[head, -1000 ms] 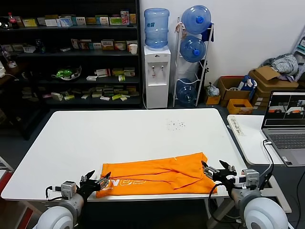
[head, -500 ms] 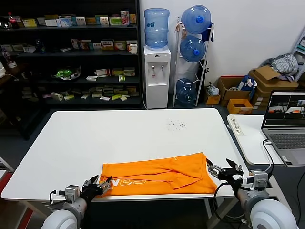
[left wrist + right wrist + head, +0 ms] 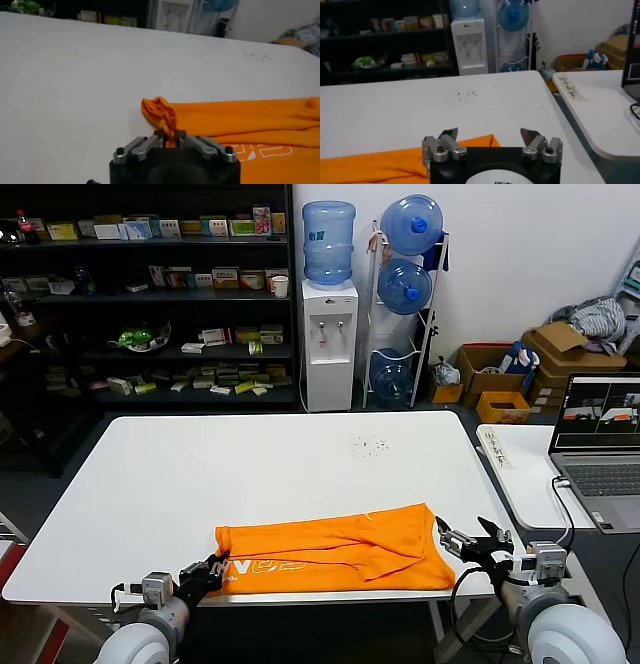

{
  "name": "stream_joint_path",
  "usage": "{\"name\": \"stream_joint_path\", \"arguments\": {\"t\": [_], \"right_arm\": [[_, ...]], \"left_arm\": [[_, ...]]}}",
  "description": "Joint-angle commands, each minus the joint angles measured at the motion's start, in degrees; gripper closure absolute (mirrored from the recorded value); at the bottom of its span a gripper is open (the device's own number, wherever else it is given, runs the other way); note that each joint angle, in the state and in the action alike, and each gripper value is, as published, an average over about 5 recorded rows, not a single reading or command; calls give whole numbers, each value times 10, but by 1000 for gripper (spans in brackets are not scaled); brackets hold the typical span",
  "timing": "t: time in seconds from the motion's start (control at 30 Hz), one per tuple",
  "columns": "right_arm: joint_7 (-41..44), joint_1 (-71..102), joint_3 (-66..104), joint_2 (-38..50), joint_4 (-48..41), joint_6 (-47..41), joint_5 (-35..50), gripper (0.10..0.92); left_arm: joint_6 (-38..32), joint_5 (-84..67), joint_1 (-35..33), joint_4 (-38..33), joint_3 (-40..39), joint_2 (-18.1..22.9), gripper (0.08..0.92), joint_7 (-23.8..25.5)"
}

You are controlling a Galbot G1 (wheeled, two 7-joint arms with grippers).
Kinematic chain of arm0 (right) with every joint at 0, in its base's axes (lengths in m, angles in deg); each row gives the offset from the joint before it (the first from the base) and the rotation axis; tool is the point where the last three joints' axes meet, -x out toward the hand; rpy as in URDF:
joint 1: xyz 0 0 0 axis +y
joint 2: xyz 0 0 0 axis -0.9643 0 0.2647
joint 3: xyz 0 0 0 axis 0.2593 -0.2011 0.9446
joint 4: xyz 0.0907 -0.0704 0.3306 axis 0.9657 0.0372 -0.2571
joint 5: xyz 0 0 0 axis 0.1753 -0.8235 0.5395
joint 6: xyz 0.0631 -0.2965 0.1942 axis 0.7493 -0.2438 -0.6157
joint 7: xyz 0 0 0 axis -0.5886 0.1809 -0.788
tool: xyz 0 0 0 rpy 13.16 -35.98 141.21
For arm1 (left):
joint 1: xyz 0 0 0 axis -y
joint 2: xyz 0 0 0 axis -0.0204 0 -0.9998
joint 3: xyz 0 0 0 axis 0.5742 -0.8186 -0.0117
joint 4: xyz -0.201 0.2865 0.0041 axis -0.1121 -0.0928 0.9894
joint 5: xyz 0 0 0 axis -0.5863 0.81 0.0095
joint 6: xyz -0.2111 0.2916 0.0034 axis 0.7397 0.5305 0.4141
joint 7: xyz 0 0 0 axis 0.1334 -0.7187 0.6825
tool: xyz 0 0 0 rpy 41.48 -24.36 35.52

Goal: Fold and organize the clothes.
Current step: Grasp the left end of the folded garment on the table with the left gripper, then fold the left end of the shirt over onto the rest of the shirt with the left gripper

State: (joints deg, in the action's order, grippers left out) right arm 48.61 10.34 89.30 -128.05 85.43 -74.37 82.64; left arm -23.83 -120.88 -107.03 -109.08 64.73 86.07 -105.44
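- Orange T-shirt (image 3: 335,549) lies folded into a long band along near edge of white table (image 3: 250,474), white lettering facing up toward its left end.
- Left gripper (image 3: 169,139): fingers pinched together on bunched left corner of shirt; rest of cloth runs away from fingertips to the right.
- Right gripper (image 3: 490,133): fingers spread apart, gripping nothing, just off shirt's right edge; orange fabric shows between and left of fingertips.
- Laptop (image 3: 605,449) on side table, well apart from right fingers.
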Motion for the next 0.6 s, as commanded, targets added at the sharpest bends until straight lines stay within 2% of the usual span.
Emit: {"name": "stream_joint_path", "arguments": {"t": [0.03,0.17,0.3,0.4,0.6], "right_arm": [[1,2,-1,0,-1,1,-3,203],[3,-1,-4,3,-4,2,-4,203],[3,-14,-9,4,-12,3,-3,203],[3,-27,-18,4,-19,4,-3,203],[3,-65,-46,1,-34,5,-3,203]], "left_arm": [[-6,-1,0,0,0,4,804,2],[-6,-3,-3,-4,3,1,881,0],[-2,-10,0,-9,19,-16,887,-1],[5,-15,14,0,54,-46,887,5],[7,-19,25,63,137,-139,887,38]]}}
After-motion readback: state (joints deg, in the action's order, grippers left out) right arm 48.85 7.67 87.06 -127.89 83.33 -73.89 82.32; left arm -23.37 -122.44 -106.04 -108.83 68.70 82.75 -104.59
